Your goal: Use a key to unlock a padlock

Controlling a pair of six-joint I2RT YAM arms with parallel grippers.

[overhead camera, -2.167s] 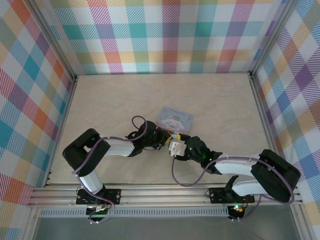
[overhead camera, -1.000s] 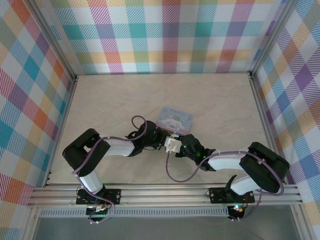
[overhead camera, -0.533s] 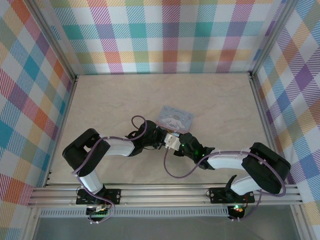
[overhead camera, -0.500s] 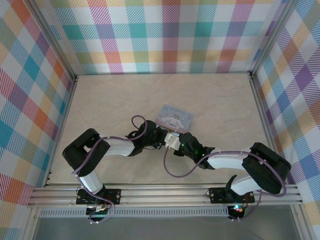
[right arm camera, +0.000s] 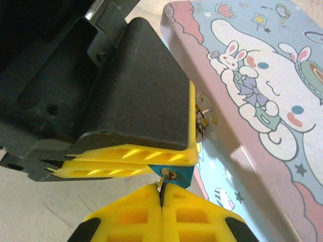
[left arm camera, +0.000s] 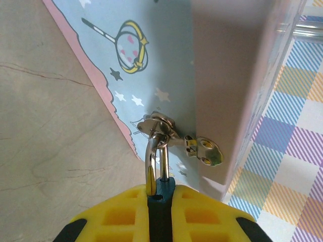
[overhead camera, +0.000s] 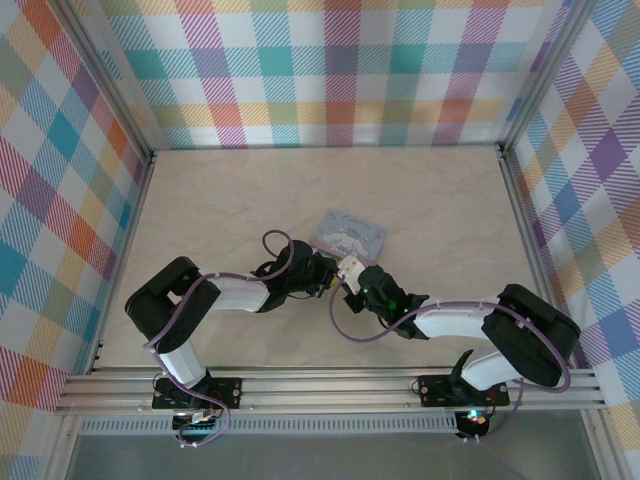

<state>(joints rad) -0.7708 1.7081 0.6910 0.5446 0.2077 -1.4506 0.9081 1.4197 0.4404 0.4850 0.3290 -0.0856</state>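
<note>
Both arms meet near the middle of the pale, marble-veined table (overhead camera: 230, 200), right at the near edge of the flat rectangular tin (right arm camera: 262, 101). The tin is smooth painted metal, light blue with a pink scalloped border, little stars and white long-eared cartoon animals on the lid. The left gripper (left arm camera: 160, 197) has its ribbed yellow plastic fingers (left arm camera: 121, 214) pinched close on the padlock (left arm camera: 161, 187), a tiny block with a dark blue-teal body. Just a narrow strip of that body shows between the pads. Its thin, rounded, silvery shackle (left arm camera: 151, 164) arches up through the shiny metal hasp (left arm camera: 160, 126) on the tin's side wall, beside a small brassy tab (left arm camera: 204, 151) with a hole. The right gripper (right arm camera: 160, 195) comes at the padlock from the opposite side, its yellow fingers pressed flat together on the key (right arm camera: 162, 183), a dark metal sliver that barely pokes out of them. The key's tip sits at the brass-ringed keyhole in the padlock's teal end face; how deep it goes I cannot tell. Bright plaid walls (overhead camera: 340, 70) of many colours close in the table on three sides
</note>
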